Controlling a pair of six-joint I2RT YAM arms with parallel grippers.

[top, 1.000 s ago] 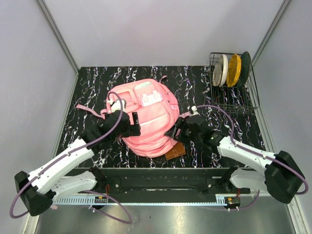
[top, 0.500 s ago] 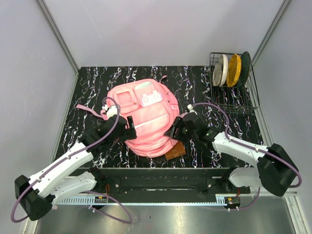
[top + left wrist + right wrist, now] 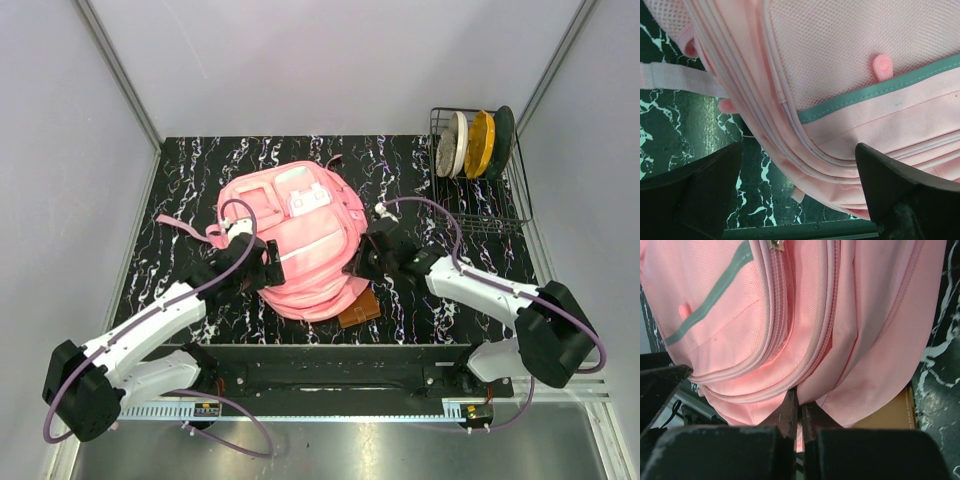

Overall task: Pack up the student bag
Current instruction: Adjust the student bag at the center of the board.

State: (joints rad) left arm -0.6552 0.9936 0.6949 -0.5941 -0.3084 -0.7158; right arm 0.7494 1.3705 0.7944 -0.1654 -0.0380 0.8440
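The student bag, a large pink backpack with a mint-trimmed pocket, lies flat in the middle of the table. My left gripper stands open at the bag's near left edge. In the left wrist view its jaws straddle the pink zipped rim. My right gripper is at the bag's near right side. In the right wrist view it is shut, pinching a fold of pink fabric beside the zipper seam.
A brown notebook lies half under the bag's near right corner and shows tan in the right wrist view. A wire dish rack with upright plates stands at the back right. A pink strap trails left of the bag.
My right gripper has closed from wide open onto the bag's fabric and shifted slightly up and left. My left gripper stayed open and shifted a little along the bag's left edge.
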